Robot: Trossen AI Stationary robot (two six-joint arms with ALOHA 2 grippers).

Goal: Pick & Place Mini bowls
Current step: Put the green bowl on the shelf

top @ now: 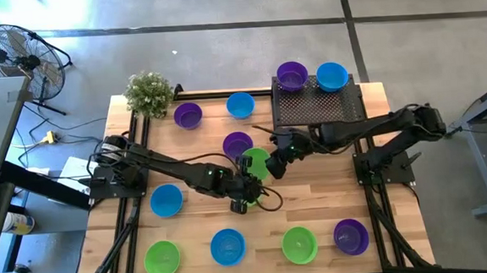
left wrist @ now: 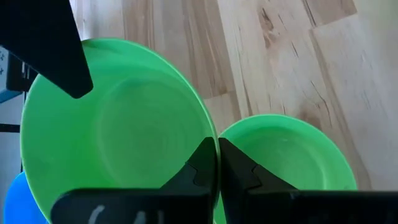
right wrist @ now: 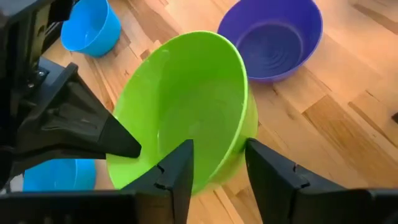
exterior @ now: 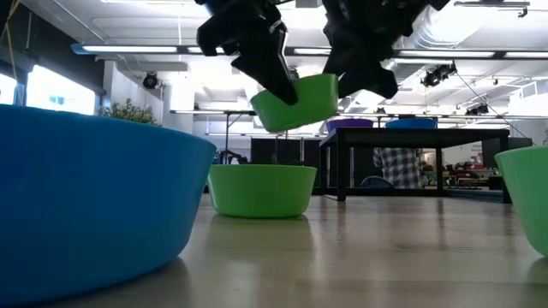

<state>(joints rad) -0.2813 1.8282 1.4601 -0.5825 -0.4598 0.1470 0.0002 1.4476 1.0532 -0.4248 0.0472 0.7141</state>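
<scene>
Green round plastic mini bowl (top: 256, 163) hangs mid-air, just beside the purple bowl (top: 237, 144): left gripper (top: 248, 189) pinches its near rim, right gripper (top: 281, 162) straddles the opposite rim, unclenched.

A light wooden tabletop (top: 315, 196) is seen from above. Directly on it rest a potted plant (top: 148, 93) at the far left corner, a black mesh tray (top: 318, 107) at the far right, and mini bowls: purple (top: 188, 116), blue (top: 240, 105), purple (top: 236, 143), blue (top: 166, 200), and along the near edge green (top: 162, 258), blue (top: 227, 246), green (top: 299, 244), purple (top: 350, 236).
</scene>
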